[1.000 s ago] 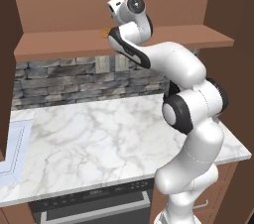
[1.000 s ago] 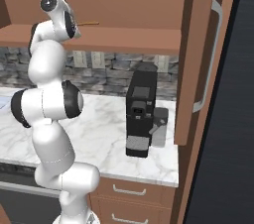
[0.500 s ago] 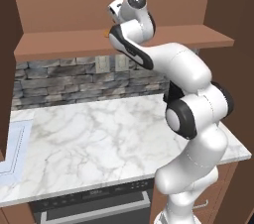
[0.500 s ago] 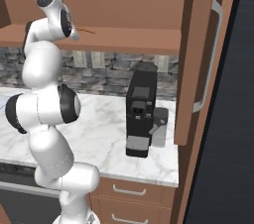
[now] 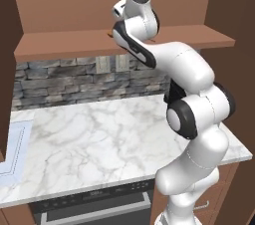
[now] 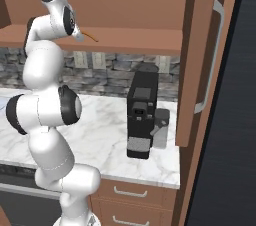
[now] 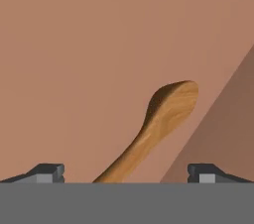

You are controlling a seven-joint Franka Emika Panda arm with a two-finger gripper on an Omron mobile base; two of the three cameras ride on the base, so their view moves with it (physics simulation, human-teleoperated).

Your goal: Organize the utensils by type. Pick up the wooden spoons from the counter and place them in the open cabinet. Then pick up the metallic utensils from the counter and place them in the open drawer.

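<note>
Open cabinet [image 6: 150,40]: one, brown wood, mounted above the table; its single shelf runs across the upper part of both base views, and its door [image 6: 207,55] stands swung out at the right edge, with one long grey handle.

Table [image 5: 99,139]: one, white marble with grey veins, with a grey stone backsplash [image 5: 64,77] along its back edge; drawers with metal pulls sit under its front edge at the right.

Arm: one, white with dark joints, reaching up from the base to the cabinet shelf.

Coffee machine [image 6: 142,115]: one, black, upright near the table's right end, close to the back edge.

Hand [image 7: 126,171]: one, raised to shelf level; its two dark fingertips [image 7: 47,171] stand wide apart at the bottom of the hand view, released, gripping nothing.

Wooden spoon [image 7: 158,124]: one, light brown. It lies on the cabinet shelf in front of the hand, between the spread tips and touching neither. In the hand view its long axis runs diagonally, handle at the lower left near the tips, bowl at the upper right pointing away towards the cabinet's back wall. In the right base view [image 6: 91,35] a thin brown sliver of it shows on the shelf just beside the hand, near the front edge
</note>
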